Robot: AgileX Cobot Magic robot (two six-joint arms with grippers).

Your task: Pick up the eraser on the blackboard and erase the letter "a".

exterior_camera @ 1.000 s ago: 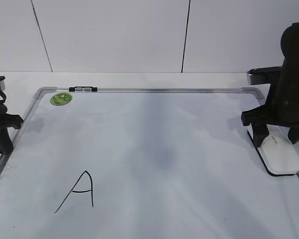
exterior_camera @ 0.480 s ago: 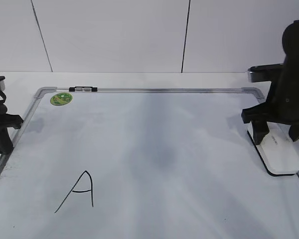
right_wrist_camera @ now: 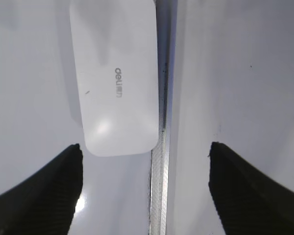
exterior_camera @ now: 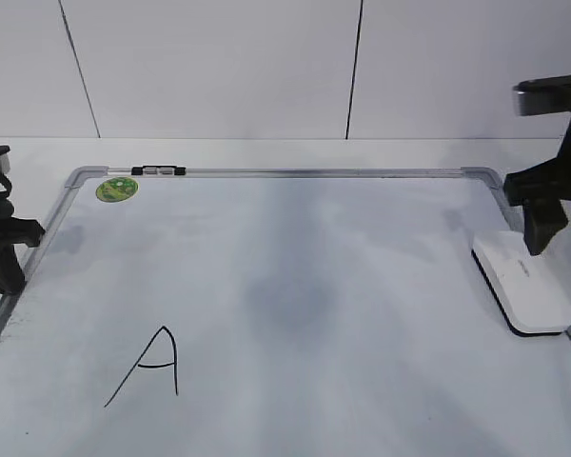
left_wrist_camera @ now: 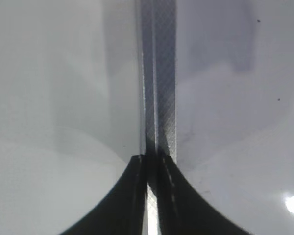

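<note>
The white eraser (exterior_camera: 523, 283) lies flat on the blackboard (exterior_camera: 314, 228) against its right frame; it also shows in the right wrist view (right_wrist_camera: 117, 78). My right gripper (exterior_camera: 563, 224) is open and empty, raised above the eraser's far end, with its jaws (right_wrist_camera: 144, 149) wide apart over the frame rail. My left gripper (exterior_camera: 5, 267) is shut and empty over the board's left frame (left_wrist_camera: 161, 73), jaws together (left_wrist_camera: 153, 159). No small "a" shows. A faint grey shadow falls on the board's middle.
A large capital "A" (exterior_camera: 150, 367) is drawn at the board's lower left. A green round sticker (exterior_camera: 116, 188) and a black clip (exterior_camera: 158, 171) sit at the top left of the frame. A white wall stands behind the table.
My right gripper has lifted up and to the right, away from the eraser, which stays lying at the board's right edge. The left arm has not moved.
</note>
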